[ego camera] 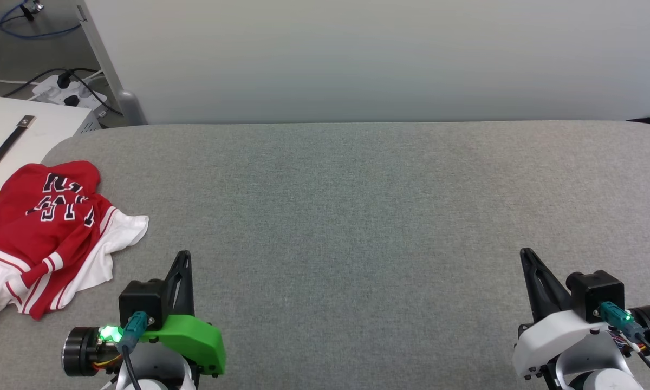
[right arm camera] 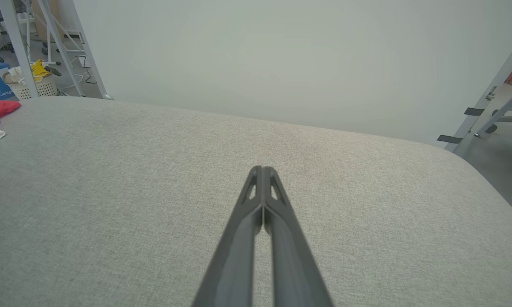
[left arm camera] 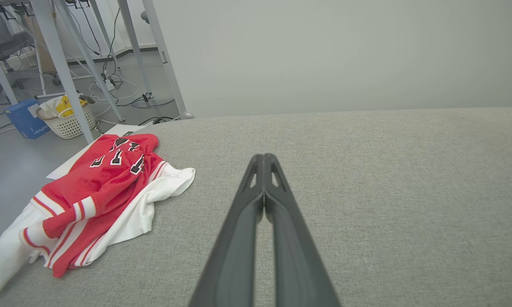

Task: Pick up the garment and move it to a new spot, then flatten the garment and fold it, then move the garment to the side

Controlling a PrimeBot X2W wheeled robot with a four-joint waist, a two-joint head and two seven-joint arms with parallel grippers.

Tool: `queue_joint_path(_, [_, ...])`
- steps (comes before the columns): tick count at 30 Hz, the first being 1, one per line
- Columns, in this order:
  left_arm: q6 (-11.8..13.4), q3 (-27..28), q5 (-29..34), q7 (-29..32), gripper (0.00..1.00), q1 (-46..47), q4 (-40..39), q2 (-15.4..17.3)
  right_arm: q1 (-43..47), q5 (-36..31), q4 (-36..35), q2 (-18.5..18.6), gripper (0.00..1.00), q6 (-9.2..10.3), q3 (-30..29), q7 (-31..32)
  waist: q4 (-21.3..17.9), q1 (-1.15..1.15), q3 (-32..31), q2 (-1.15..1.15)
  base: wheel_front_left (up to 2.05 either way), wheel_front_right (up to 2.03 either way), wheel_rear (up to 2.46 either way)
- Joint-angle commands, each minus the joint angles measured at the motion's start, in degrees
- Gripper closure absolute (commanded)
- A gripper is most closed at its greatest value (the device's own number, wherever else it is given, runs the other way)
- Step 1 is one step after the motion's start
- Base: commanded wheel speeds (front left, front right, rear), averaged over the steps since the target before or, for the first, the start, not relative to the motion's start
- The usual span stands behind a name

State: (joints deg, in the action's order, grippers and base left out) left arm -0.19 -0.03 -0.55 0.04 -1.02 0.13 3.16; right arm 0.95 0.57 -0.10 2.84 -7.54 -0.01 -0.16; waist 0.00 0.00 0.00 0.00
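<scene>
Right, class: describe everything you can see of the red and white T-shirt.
The garment is a soft red T-shirt with white parts, red-and-white striped trim and black, white-outlined lettering. It lies crumpled in a heap, lettering up, at the left edge of the grey fabric surface. The shut left gripper stands apart to its right; nothing grips it.

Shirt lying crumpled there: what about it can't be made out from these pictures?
- Lettering: in the head and left wrist views, crumpled folds hide parts of it, so it cannot be read.
- Shirt: in the head view, the left edge cuts off its white end.
- Right wrist view: the left edge cuts off most of it.
- Its underside: hidden beneath it in every view.
</scene>
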Motion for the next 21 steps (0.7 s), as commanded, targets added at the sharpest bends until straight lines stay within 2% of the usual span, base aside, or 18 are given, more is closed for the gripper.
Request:
queue_joint_path(1, [0.2,0.0,0.6,0.0,1.00,1.0,-0.1,-0.3,-0.9,-0.6,0.1,0.0,1.00,0.05,0.0,0.2,0.0,0.00,0.0,0.00,0.00,0.00,0.00])
queue_joint_path(21, [0.2,0.0,0.6,0.0,1.00,1.0,-0.1,-0.3,-0.9,-0.6,0.1,0.0,1.00,0.05,0.0,0.2,0.0,0.00,0.0,0.00,0.00,0.00,0.00])
